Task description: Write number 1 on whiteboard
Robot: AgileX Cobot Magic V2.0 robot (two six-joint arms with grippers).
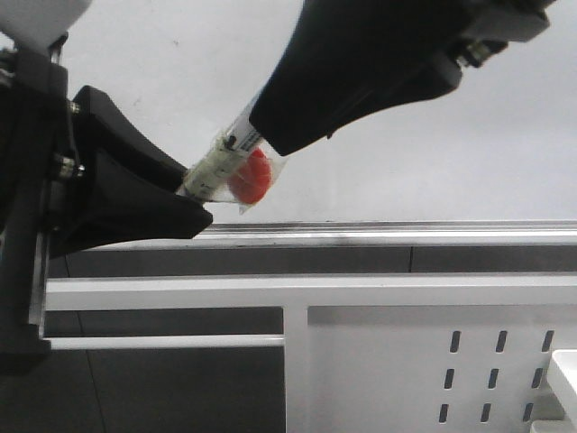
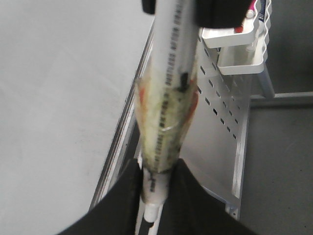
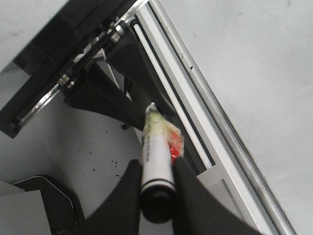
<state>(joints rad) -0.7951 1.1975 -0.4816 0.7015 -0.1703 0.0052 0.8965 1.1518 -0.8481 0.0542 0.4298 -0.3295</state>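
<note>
A white marker (image 1: 216, 162), wrapped in yellowed tape with a red piece (image 1: 251, 178) stuck to it, is held at both ends just in front of the whiteboard (image 1: 406, 135). My left gripper (image 1: 194, 200) is shut on its lower end, and my right gripper (image 1: 261, 126) is shut on its upper end. In the left wrist view the marker (image 2: 168, 98) runs from my left gripper (image 2: 157, 188) to the right gripper (image 2: 173, 7), with the whiteboard (image 2: 58, 98) beside it. In the right wrist view my right gripper (image 3: 156, 178) holds the marker (image 3: 156, 152) near its black end. No number 1 shows on the whiteboard (image 3: 244, 63).
The board's silver tray edge (image 1: 406, 234) runs under the grippers. A white perforated metal panel (image 1: 406, 361) stands below it, also in the left wrist view (image 2: 215, 127). A white wire holder (image 2: 239, 54) with pens hangs on the panel. Small dark specks (image 3: 112, 164) dot the grey surface.
</note>
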